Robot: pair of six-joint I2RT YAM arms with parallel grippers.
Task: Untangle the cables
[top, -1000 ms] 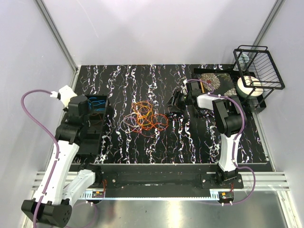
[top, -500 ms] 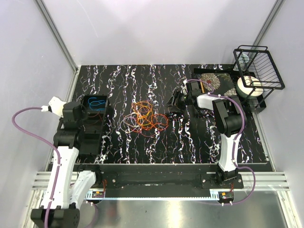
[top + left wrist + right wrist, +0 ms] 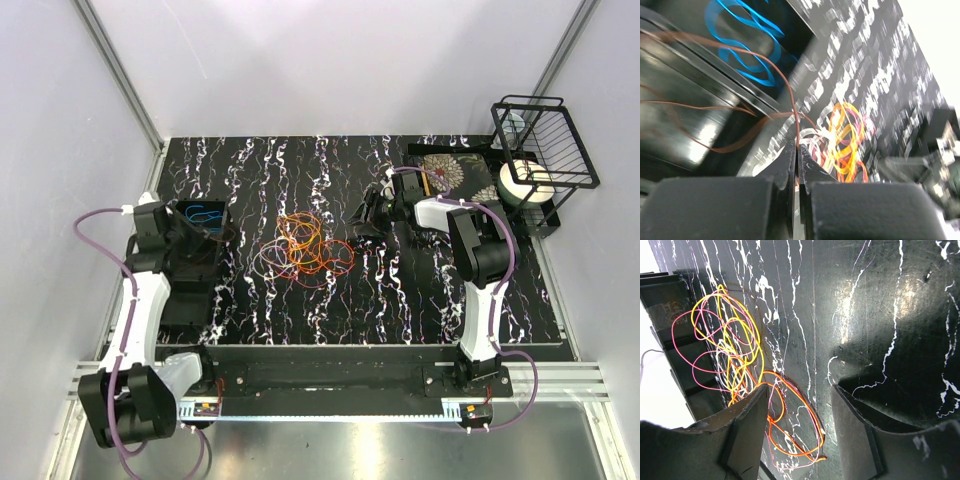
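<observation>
Shifted slightly right, left tool [image 3: 798,150] stays clenched on a thin brown cable [image 3: 797,125], blurred by motion. Tangled cables [image 3: 305,250] lie mid-worktop [image 3: 400,300]. The right tool [image 3: 799,386], released, hovers just right of them, its fingers [image 3: 747,425] hiding some loops.

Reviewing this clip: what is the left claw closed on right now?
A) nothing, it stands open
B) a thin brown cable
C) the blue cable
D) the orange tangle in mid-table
B: the left wrist view shows the left claw pinched shut on a thin brown cable that runs up from its tips, while the blue cable lies apart in the black tray.
</observation>
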